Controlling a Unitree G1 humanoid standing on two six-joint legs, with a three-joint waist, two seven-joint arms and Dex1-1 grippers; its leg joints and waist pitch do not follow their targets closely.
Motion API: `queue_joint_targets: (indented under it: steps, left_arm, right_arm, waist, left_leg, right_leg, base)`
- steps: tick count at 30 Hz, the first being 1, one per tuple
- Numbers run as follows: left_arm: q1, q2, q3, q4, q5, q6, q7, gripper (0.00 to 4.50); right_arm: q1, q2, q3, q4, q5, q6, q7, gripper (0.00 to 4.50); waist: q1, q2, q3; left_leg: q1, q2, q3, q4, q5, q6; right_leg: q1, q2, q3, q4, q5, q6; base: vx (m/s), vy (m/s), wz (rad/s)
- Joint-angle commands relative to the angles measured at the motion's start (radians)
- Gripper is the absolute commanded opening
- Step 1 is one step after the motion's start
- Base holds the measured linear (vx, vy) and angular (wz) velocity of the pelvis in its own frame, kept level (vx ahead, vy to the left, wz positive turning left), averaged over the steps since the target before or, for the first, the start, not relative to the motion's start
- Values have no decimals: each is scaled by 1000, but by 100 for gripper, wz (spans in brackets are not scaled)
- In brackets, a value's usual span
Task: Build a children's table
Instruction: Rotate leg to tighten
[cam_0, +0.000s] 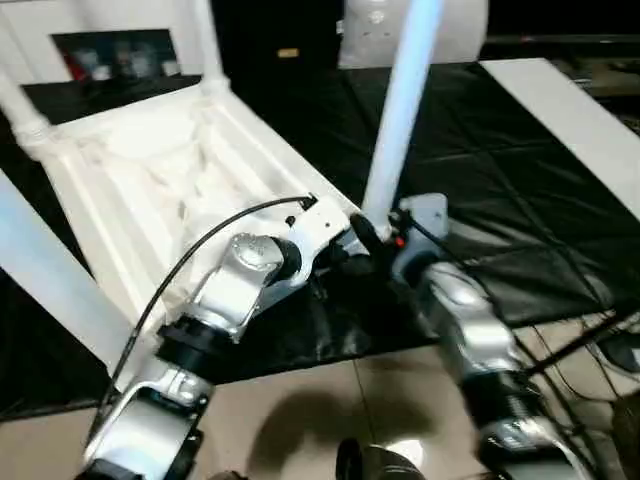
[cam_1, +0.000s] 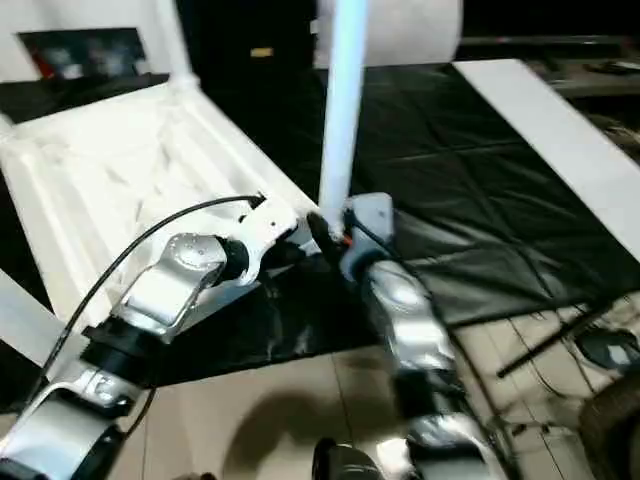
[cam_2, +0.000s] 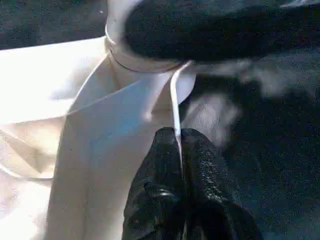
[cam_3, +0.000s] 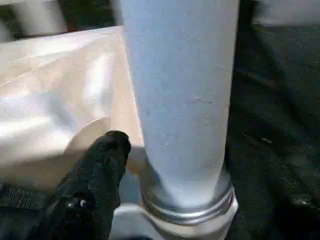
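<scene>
White table (cam_0: 150, 190) upside down, legs (cam_0: 400, 110) upright.

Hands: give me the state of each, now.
Left hand: shut, pinching the thin rim of the upturned white plastic table top.
Right hand: open around the round white leg, not clamped.
</scene>
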Motion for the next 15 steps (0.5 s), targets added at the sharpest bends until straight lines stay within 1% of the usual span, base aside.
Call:
queue_joint_targets:
  steps: [1, 2, 3, 4, 5, 6, 7, 8, 9, 10, 11, 12, 13, 14, 15]
  left_arm:
    - [21, 30, -44, 12, 8, -61, -83, 0]
    - [22, 37, -48, 17, 8, -74, -94, 0]
    - [27, 66, -65, 34, -1, -122, -159, 0]
    - [28, 80, -73, 40, -5, -152, -190, 0]
    - [29, 88, -77, 44, -8, -170, -209, 0]
    - [29, 97, -82, 46, -14, -191, -235, 0]
    - [29, 106, -88, 50, -17, -200, -261, 0]
    - [26, 120, -100, 58, -17, -226, -292, 0]
    - [19, 148, -120, 74, -21, -276, -357, 0]
    - [15, 162, -127, 83, -26, -298, -394, 0]
    - [11, 173, -133, 91, -30, -320, -424, 0]
    - [6, 182, -137, 98, -31, -336, -450, 0]
    - [1, 191, -141, 106, -33, -354, -479, 0]
    - [0, 193, -143, 108, -33, -359, -485, 0]
    - [-3, 198, -146, 115, -36, -378, -507, 0]
  right_arm:
    - [24, -42, 29, -71, 30, -8, 127, 355]
    - [30, -55, 34, -82, 34, -9, 151, 360]
    - [55, -121, 46, -126, 61, 10, 256, 364]
    - [60, -151, 48, -136, 71, 13, 296, 375]
    - [63, -169, 50, -140, 77, 14, 320, 386]
    - [62, -186, 49, -139, 80, 13, 339, 396]
    - [60, -205, 48, -139, 85, 16, 363, 402]
    - [58, -225, 50, -141, 92, 19, 397, 402]
    - [54, -267, 58, -149, 111, 27, 475, 409]
    - [51, -291, 65, -156, 127, 38, 530, 409]
    - [47, -310, 74, -158, 137, 41, 574, 409]
    - [41, -328, 86, -154, 140, 41, 616, 409]
    - [35, -347, 99, -149, 144, 42, 661, 409]
    - [34, -351, 102, -148, 144, 41, 672, 409]
    - [30, -363, 112, -143, 143, 35, 695, 409]
  waist:
    - [15, 5, -80]
    - [21, 4, -78]
    - [27, 8, -76]
    - [29, 7, -75]
    - [35, 8, -75]
    - [41, 10, -73]
    - [43, 8, -72]
    - [47, 8, -72]
    - [52, 7, -72]
    - [54, 7, -72]
    - [59, 8, -73]
    - [64, 8, -73]
    - [66, 9, -74]
    - [68, 8, -75]
    - [69, 5, -76]
  left_leg:
    - [-10, 29, -3, -51, -58, 199]
    - [-9, 30, -3, -51, -61, 203]
    - [-4, 31, -3, -53, -78, 201]
    - [-4, 35, -5, -54, -85, 194]
    - [0, 38, -5, -56, -96, 185]
    - [4, 41, -4, -58, -114, 167]
    - [4, 41, -4, -59, -120, 157]
    - [10, 40, -1, -60, -137, 142]
    - [13, 39, -2, -61, -153, 138]
    - [12, 40, -3, -61, -151, 136]
    - [10, 39, -2, -60, -145, 142]
    - [10, 43, -1, -62, -131, 142]
    - [11, 40, -1, -61, -132, 147]
    - [9, 43, -2, -61, -119, 146]
    - [8, 42, -1, -60, -108, 147]
  right_leg:
    - [91, -67, 71, -49, -242, -148]
    - [90, -64, 69, -51, -258, -142]
    - [87, -62, 68, -57, -288, -131]
    - [88, -64, 69, -56, -298, -129]
    - [84, -64, 70, -57, -314, -130]
    - [82, -66, 72, -59, -338, -131]
    - [81, -66, 73, -60, -343, -133]
    - [78, -66, 75, -63, -357, -136]
    - [79, -66, 75, -64, -368, -134]
    - [80, -65, 77, -61, -362, -136]
    - [81, -65, 79, -59, -344, -140]
    - [81, -67, 81, -55, -323, -146]
    - [81, -65, 79, -55, -321, -150]
    - [83, -67, 81, -49, -301, -156]
    - [83, -67, 82, -47, -289, -161]
  base:
    - [0, 0, 0]
    - [0, 0, 0]
    - [0, 0, 0]
    - [0, 0, 0]
    - [0, 0, 0]
    - [0, 0, 0]
    - [0, 0, 0]
    - [0, 0, 0]
    - [0, 0, 0]
    - [0, 0, 0]
    - [0, 0, 0]
    - [0, 0, 0]
    - [0, 0, 0]
    - [0, 0, 0]
    - [0, 0, 0]
